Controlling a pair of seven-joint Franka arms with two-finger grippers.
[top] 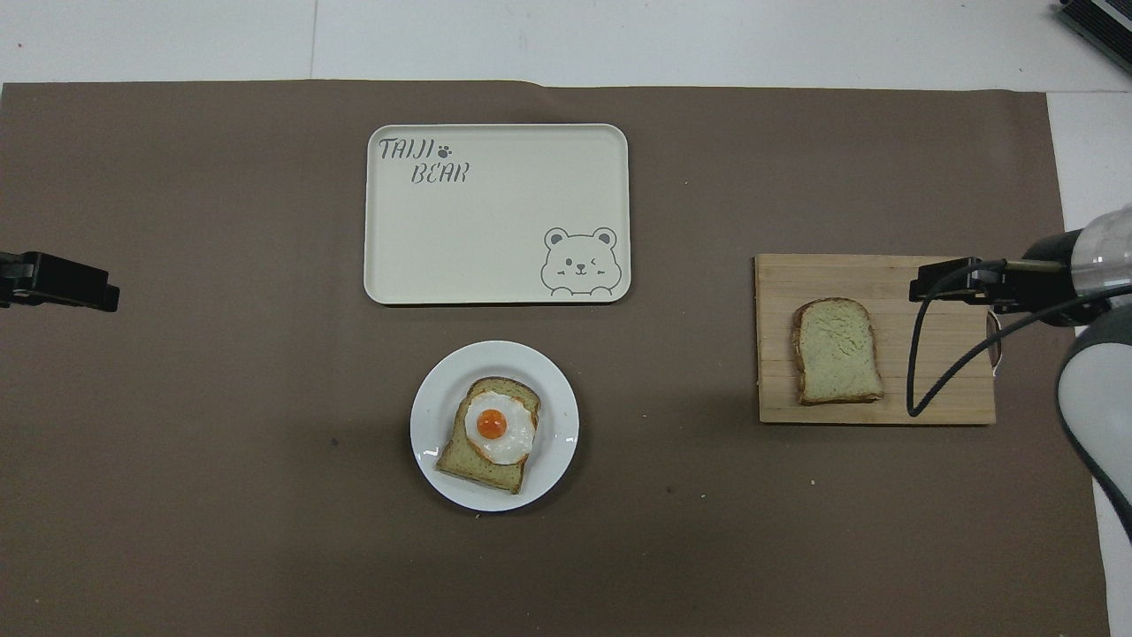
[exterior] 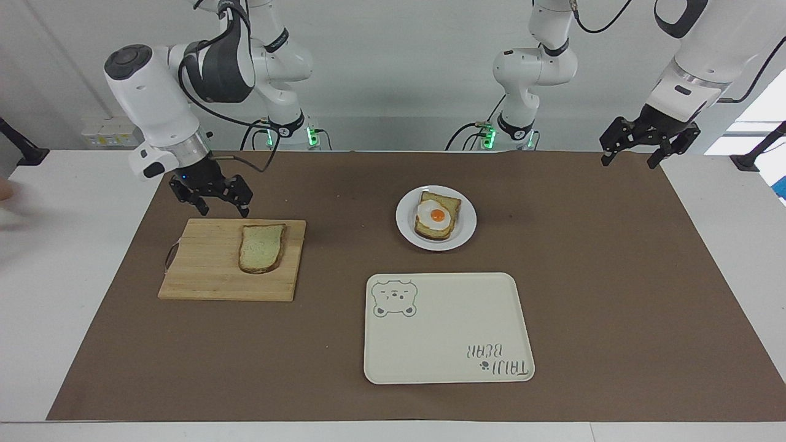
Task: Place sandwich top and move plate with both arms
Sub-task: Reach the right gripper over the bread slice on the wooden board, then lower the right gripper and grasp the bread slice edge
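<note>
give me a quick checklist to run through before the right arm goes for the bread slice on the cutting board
1. Right gripper open: ok, its fingers are spread.
2. Right gripper holds nothing: ok.
3. Sandwich top lying flat on the cutting board, nothing on top of it: ok.
4. Right gripper lined up over the slice: not ok, it hangs over the board's half farthest from the robots, off toward the handle end.
5. Plate ready to receive it: ok, the egg toast sits on it uncovered.
6. Left gripper out of the way: ok, it waits open at the left arm's end of the table.
</note>
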